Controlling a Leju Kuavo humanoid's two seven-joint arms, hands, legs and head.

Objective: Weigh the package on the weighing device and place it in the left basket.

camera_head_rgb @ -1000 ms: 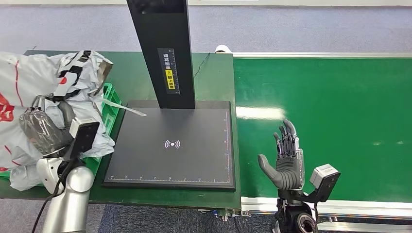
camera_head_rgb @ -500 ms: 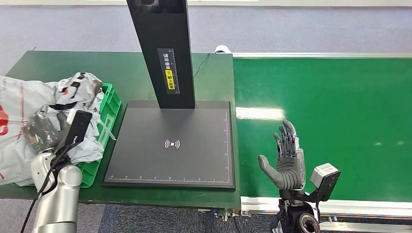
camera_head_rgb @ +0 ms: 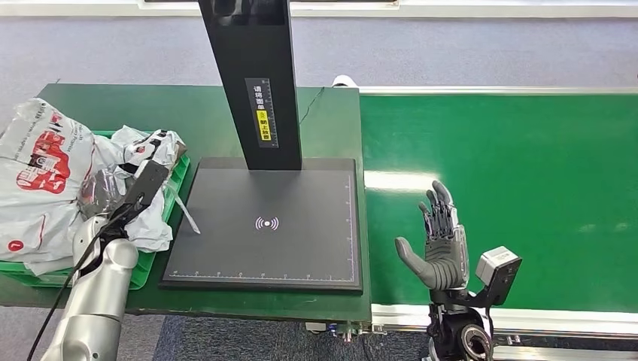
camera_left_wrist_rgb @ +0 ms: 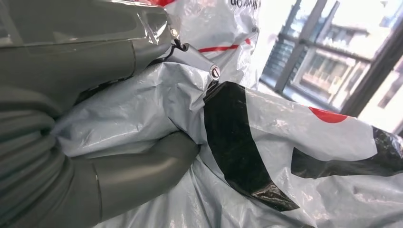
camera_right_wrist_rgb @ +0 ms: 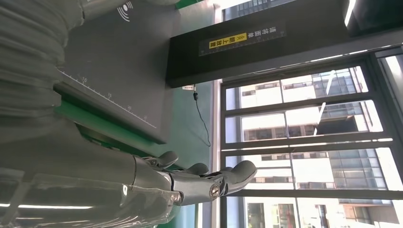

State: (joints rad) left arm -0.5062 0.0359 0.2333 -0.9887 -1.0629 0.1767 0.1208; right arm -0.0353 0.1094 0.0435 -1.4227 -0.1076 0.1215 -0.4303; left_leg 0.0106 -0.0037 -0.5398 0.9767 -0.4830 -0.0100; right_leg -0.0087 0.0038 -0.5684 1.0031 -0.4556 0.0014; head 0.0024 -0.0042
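Observation:
The package (camera_head_rgb: 47,174), a crumpled grey-white plastic bag with red print and black patches, lies in and over the green basket (camera_head_rgb: 145,268) at the table's left. My left hand (camera_head_rgb: 106,189) grips a fold of it at the basket's inner side. In the left wrist view the thumb (camera_left_wrist_rgb: 142,166) and a finger (camera_left_wrist_rgb: 190,56) pinch the package (camera_left_wrist_rgb: 294,137). The black weighing device (camera_head_rgb: 265,224) has nothing on its platform. My right hand (camera_head_rgb: 439,247) is raised over the conveyor's near edge, fingers apart and empty; the right wrist view shows this hand (camera_right_wrist_rgb: 190,183) the same way.
The device's black post (camera_head_rgb: 254,75) rises from the platform's far edge. A green conveyor belt (camera_head_rgb: 527,188) runs to the right of the table. A loose plastic strip (camera_head_rgb: 186,216) from the bag reaches onto the platform's left edge.
My left hand has carried the package down into the basket, and the bag now lies flatter with its red print up. The right hand has stayed in place.

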